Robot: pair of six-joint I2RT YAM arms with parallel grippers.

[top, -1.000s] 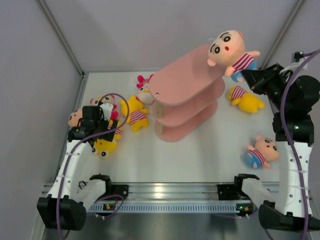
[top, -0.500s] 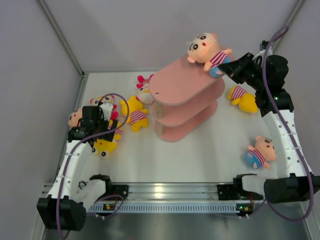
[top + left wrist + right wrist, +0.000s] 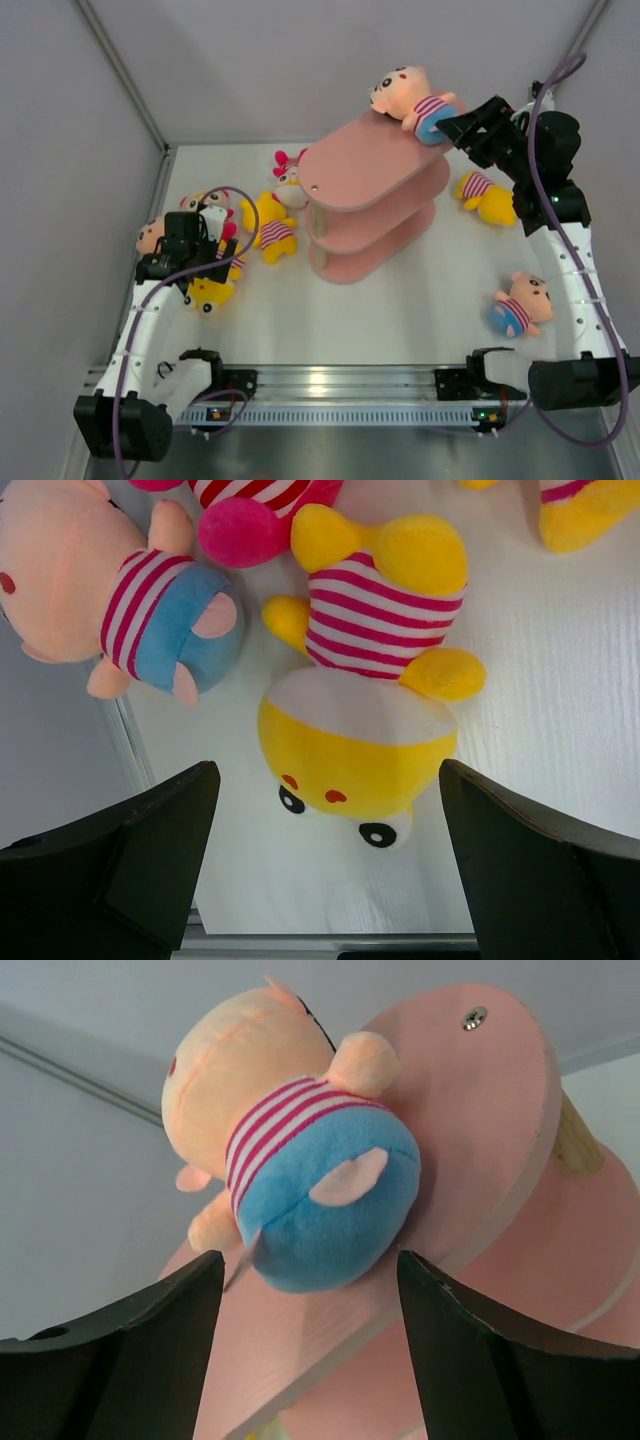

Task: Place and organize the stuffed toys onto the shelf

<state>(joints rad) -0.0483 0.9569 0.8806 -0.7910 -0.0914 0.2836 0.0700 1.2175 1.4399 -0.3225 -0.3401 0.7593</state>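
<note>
- the right gripper [image 3: 452, 128] has just let go: its jaws, clamped on a toy a second ago, now stand partly apart and hold nothing.
- the toy it released, a peach doll [image 3: 408, 97] in a striped shirt and blue shorts, now lies on the far end of the top board of the pink three-tier shelf [image 3: 355, 165]. a second ago it hung in the air above that end.
- in the right wrist view the doll's blue seat rests on the board, inside its rim.
- this looks like the first toy shelved, with the rest yet to be moved.
- the left gripper [image 3: 325, 840] has not moved. its jaws are spread wide and empty over a yellow doll [image 3: 360, 730] near the left edge of the table [image 3: 400, 320].
- more dolls wait on the table:
  - a cluster by the left edge
  - a second yellow doll [image 3: 488, 197] just right of the shelf
  - a second peach doll [image 3: 520, 305] near the right edge
</note>
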